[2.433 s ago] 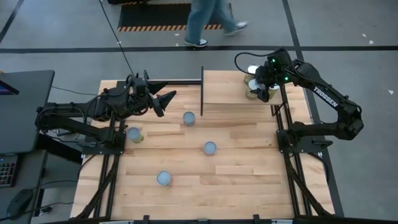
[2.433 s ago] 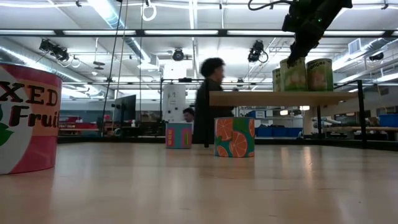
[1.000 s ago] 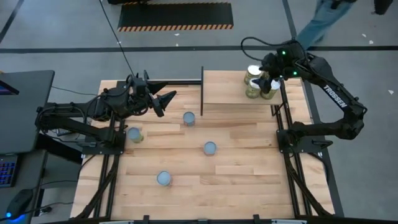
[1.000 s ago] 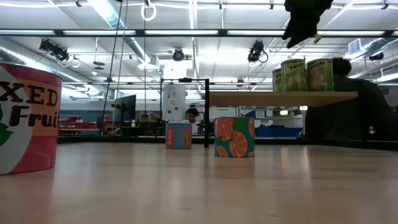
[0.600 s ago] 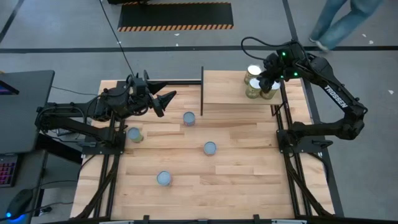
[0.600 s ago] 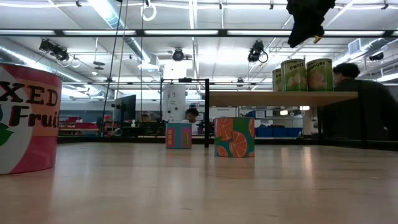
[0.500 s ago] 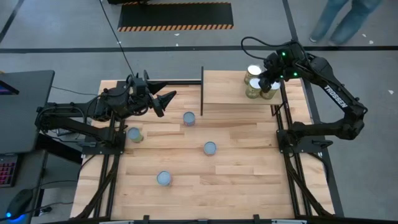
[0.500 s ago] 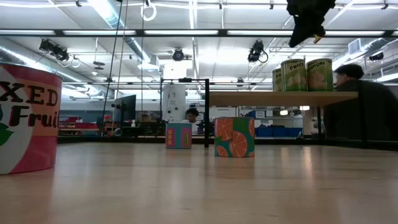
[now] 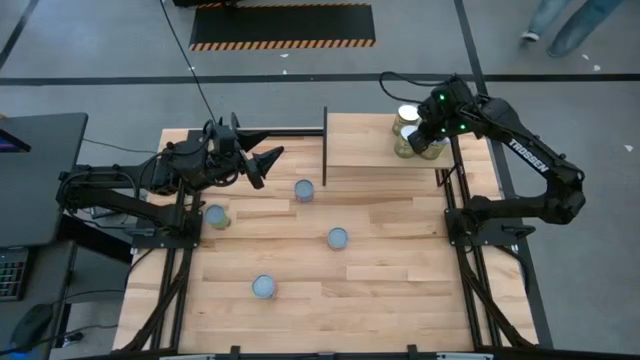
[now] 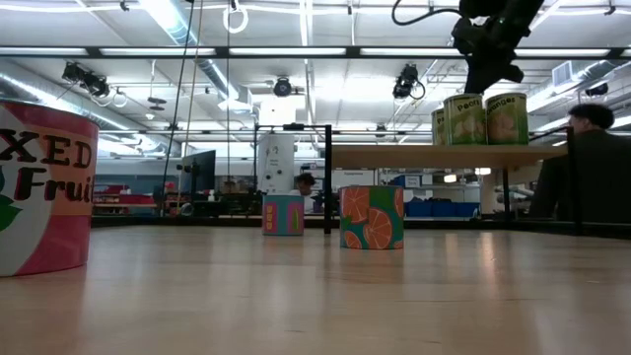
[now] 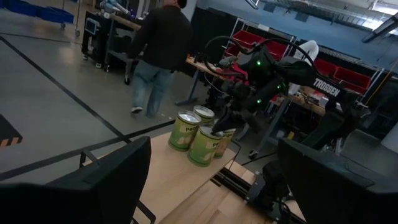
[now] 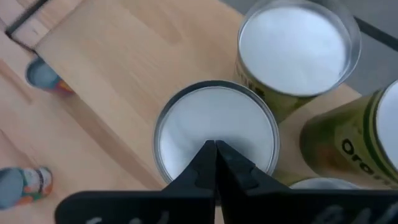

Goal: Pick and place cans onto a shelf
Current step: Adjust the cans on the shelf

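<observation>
Several yellow-green cans (image 9: 405, 132) stand upright on the shelf (image 9: 365, 140), a pale raised platform at the table's far right; its dark upright panel (image 9: 325, 146) is on its left edge. My right gripper (image 12: 215, 149) is shut and hangs just above the silvery top of one of these cans (image 12: 186, 134); in the low view it (image 10: 486, 79) shows over the cans (image 10: 483, 118). Several more cans (image 9: 304, 190) stand on the plank tabletop. My left gripper (image 9: 270, 160) stands open over the table's far left, nothing between its fingers.
On the tabletop, cans stand at the left (image 9: 215, 216), the middle (image 9: 338, 238) and toward the near edge (image 9: 264, 287). A pink "Mixed Fruit" can (image 10: 44, 187) is close to the low camera. People move in the room beyond the far edge (image 9: 565, 20).
My right gripper has shut and turned a little over the cans on the shelf but has barely shifted. The cans have kept still. A person has walked past beyond the far edge.
</observation>
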